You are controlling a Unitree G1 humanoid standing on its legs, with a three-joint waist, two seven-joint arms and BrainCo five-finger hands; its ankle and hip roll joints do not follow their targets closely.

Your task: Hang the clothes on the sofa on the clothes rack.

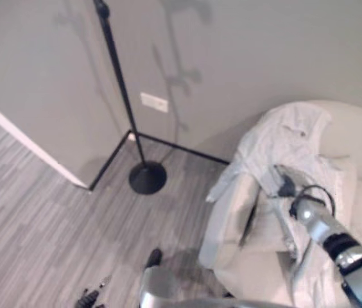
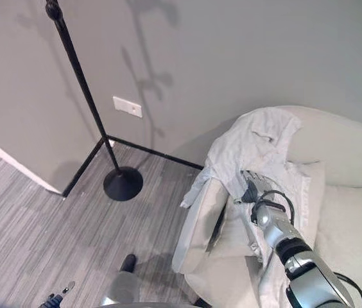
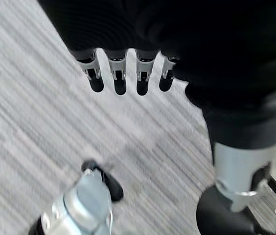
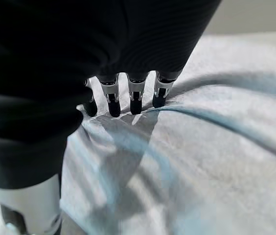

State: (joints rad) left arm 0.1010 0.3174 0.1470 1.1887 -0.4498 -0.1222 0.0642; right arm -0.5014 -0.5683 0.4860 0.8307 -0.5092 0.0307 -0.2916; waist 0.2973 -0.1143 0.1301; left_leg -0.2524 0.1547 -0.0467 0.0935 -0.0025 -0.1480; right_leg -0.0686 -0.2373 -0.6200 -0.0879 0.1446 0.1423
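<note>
Clothes [image 1: 284, 144], pale, drape over the sofa [image 1: 361, 138] arm at right, running from upper right down to lower left. Right hand [image 2: 253, 185] rests straight-fingered on them; left hand [image 3: 123, 73], relaxed, hangs above grey striped floor [image 1: 33, 218]. Black rack [image 1: 129, 122] stands by the grey wall [image 1: 264, 51] at upper left.

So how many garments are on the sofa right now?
1: a pale shirt draped over the sofa's armrest and back, with the right hand resting on it. More could be hidden beneath.

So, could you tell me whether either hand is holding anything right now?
Nothing is held. The right hand rests straight fingertips on the pale shirt draped over the sofa; the left hand hangs open above the floor.
</note>
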